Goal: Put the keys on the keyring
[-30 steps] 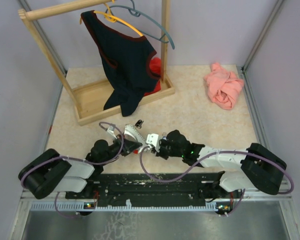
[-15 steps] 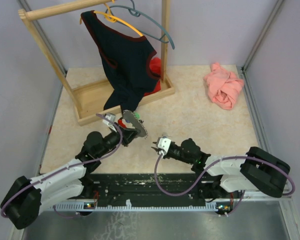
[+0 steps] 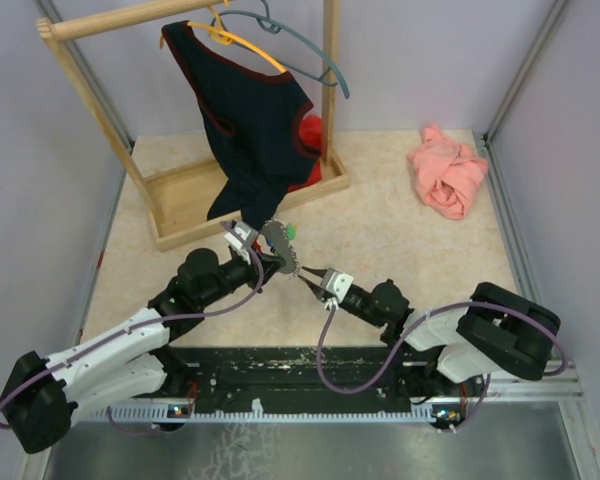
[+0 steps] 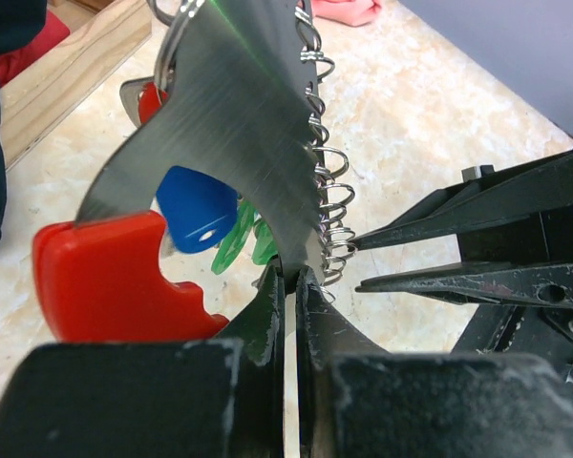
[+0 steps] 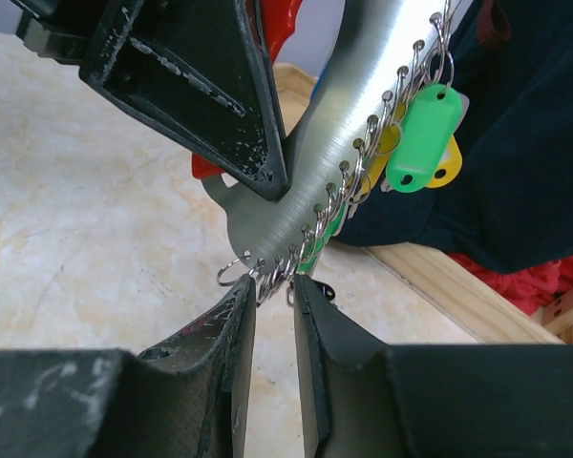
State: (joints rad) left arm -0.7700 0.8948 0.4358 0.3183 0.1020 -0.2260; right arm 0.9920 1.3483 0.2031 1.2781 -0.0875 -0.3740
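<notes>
Where the keys hang: the keys, with blue, green and red heads, dangle from the upper wire rings along one edge of the keyring, a curved silvery plate with a red grip.
Place: the keyring is held in the air over the middle of the tabletop, nearer its near edge than its far one.
Left fingers: the left gripper is pinched tight on the plate's lower edge and carries the whole keyring, tilted.
Right fingers: the right gripper is partly apart, with its tips either side of the lowest rings. No key shows between them, and contact with the wire cannot be told.
Step in hand: probably lining up on a bare lower ring to work it.
Next move calls for: a fine, steady pinch on one thin wire while the left holds the plate firm.
Further out: a wooden rack with a dark garment stands toward the far left corner, and a pink cloth lies toward the far right corner.
</notes>
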